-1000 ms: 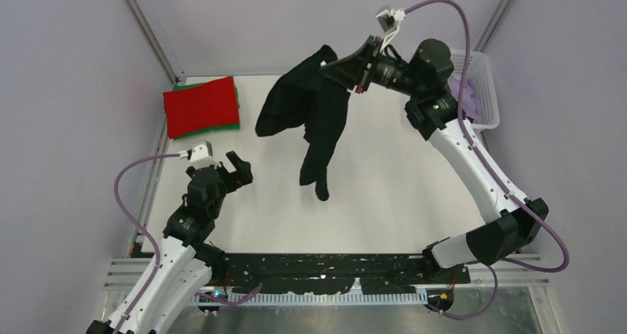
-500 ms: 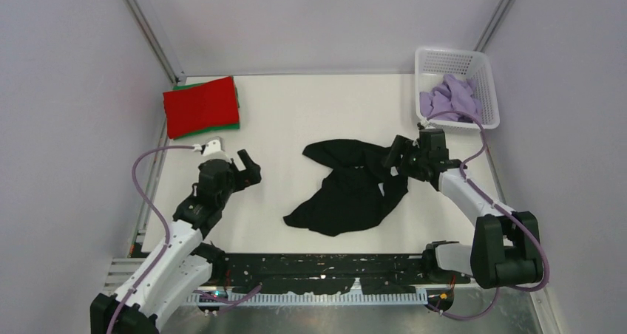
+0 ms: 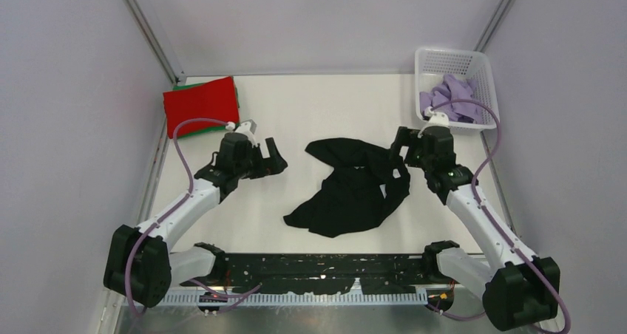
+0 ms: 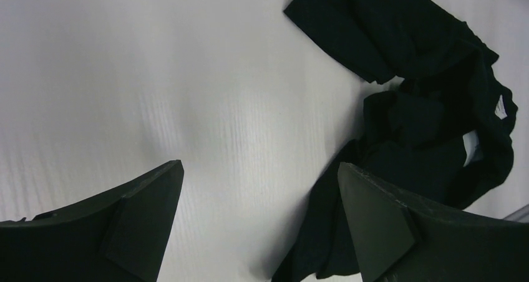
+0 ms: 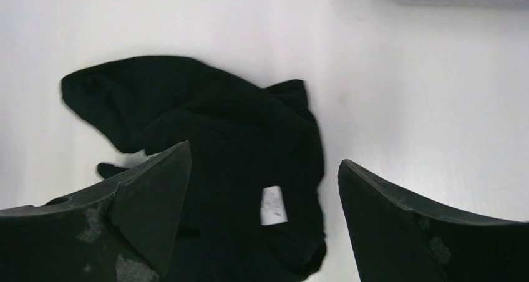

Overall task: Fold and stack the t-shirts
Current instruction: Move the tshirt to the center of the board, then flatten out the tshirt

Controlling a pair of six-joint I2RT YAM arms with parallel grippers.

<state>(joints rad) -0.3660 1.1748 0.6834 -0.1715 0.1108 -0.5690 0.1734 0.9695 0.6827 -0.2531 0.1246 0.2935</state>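
Black left fingers [image 4: 134,223] are spread wide and empty, just left of the crumpled black t-shirt [image 3: 353,186]. The right fingers [image 5: 399,223], equally wide and empty, are held over its right edge, above the white tag [image 5: 272,205]. The shirt is heaped on the bench [image 3: 296,112]. Several bunched layers could be pinched together, so it would likely be lifted still tangled.
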